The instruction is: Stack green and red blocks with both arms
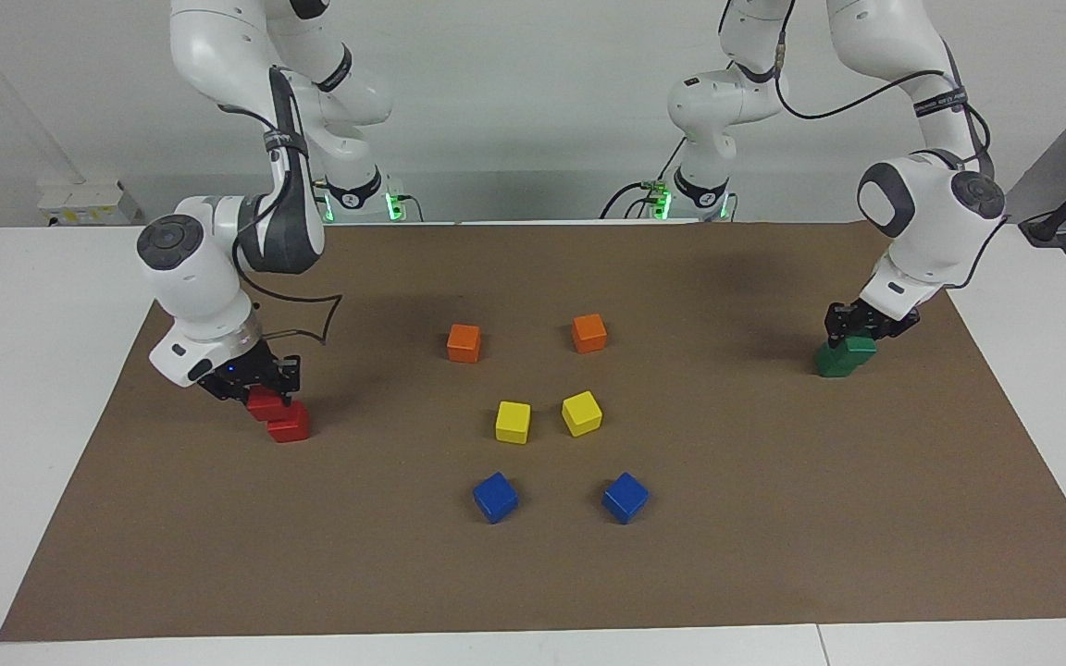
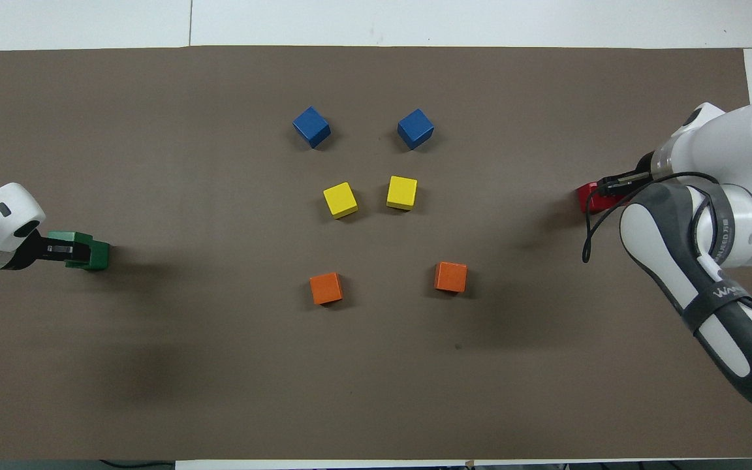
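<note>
Two glossy blue cubes [image 1: 495,497] lie foremost; a red cube [image 1: 266,403] is held by the right gripper [image 1: 260,393] upon another red cube [image 1: 289,425], a green cube [image 1: 859,350] by the left gripper [image 1: 857,335] upon another green cube [image 1: 833,362].

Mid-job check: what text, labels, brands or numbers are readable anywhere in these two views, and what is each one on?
"WAN...": pale lettering on the black cable strap around the right arm, cut off where the strap wraps; overhead view.
White print on the black strap on the left arm: too small to read.
Green lights at the arm bases: no text.
Blocks, brown mat, both hands: no readable markings.
</note>
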Tool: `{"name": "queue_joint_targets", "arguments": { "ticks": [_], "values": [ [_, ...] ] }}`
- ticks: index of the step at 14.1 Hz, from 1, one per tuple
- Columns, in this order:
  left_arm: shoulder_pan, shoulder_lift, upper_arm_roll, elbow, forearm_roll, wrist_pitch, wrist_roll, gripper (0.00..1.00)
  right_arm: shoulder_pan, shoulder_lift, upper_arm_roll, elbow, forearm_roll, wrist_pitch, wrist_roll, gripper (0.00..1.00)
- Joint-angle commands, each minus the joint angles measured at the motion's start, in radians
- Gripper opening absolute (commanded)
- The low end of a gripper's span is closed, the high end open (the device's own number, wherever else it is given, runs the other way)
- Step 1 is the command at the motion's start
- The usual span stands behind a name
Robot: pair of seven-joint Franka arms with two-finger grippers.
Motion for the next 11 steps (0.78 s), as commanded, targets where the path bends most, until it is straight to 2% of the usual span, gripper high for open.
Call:
{"name": "queue_joint_targets", "arguments": {
  "ticks": [1,4,5,9,11],
  "values": [
    [0.018,-0.008,-0.008,-0.031,-0.021,0.045,0.044,0.0,-0.005,-0.023,0.008,-0.031,0.016,0.024,-0.009,0.0],
    [0.018,-0.008,-0.007,-0.031,-0.021,0.042,0.091,0.01,-0.004,-0.02,0.008,-0.031,0.016,0.03,-0.008,0.0],
    [0.024,-0.008,-0.007,-0.031,-0.021,0.041,0.114,0.99,-0.004,-0.02,0.008,-0.031,0.016,0.041,-0.008,0.0],
    [0.029,-0.002,-0.007,-0.016,-0.021,0.004,0.125,1.0,0.002,-0.017,0.008,-0.057,0.016,0.088,-0.002,0.0],
    [0.021,0.004,-0.007,0.044,-0.021,-0.063,0.119,1.0,0.008,-0.002,0.008,-0.057,0.016,0.093,0.001,0.0]
  ]
}}
